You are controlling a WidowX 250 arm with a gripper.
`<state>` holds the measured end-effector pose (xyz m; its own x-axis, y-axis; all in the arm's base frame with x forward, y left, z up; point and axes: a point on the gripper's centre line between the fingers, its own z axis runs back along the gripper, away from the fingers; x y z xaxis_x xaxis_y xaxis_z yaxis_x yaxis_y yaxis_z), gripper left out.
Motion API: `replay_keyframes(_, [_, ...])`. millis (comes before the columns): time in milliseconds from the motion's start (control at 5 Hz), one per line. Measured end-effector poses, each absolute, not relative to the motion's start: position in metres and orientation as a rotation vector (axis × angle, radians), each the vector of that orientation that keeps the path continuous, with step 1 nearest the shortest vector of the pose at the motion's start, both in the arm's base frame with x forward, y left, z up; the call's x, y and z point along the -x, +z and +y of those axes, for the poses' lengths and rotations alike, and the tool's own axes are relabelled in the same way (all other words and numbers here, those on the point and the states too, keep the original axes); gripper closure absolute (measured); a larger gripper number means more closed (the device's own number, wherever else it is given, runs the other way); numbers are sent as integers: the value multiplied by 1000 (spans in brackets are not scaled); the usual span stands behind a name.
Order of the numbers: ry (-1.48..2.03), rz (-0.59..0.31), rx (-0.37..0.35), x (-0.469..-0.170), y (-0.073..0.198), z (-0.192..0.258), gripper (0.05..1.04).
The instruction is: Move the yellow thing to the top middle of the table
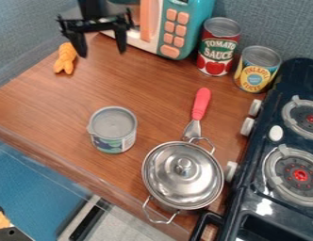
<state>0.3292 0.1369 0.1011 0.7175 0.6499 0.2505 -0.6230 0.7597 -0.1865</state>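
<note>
Clock: read across the view, around its centre
Pincer [102, 52]: at 11 o'clock, spread, its two fingers pointing down with a gap between them
Yellow-orange toy [66, 59]: on the counter [152, 84] toward 10 to 11 o'clock, near the wall, outside the gap between the fingers
Toy microwave [177, 28]: at 12 o'clock, teal, with orange buttons and handle
Red-labelled can [217, 47]: upright at 1 o'clock, just beside the microwave
Yellow-labelled can [255, 70]: upright at 2 o'clock, between the red-labelled can and the stove [265, 188]
Stove position: along the side from 2 to 5 o'clock
Open-looking grey can [113, 130]: upright between 8 and 9 o'clock
Lidded metal pot [183, 175]: toward 5 to 6 o'clock
Red-handled utensil [201, 102]: handle toward 2 o'clock, metal end by the pot
</note>
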Motion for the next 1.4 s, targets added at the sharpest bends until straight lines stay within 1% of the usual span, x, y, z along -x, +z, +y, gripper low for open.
replay_keyframes(200, [753, -313, 98, -340, 93, 162, 83])
replay_keyframes(400, [800, -313, 65, -342, 84, 185, 83])
replay_keyframes(600, [790, -328, 24, -343, 75, 194, 83])
replay_keyframes(1000, [790, -266, -21, -344, 38, 207, 83])
replay_keyframes(1200, [810, -268, -44, -343, 36, 220, 83])
replay_keyframes(1400, [818, -249, -50, -345, 30, 225, 83])
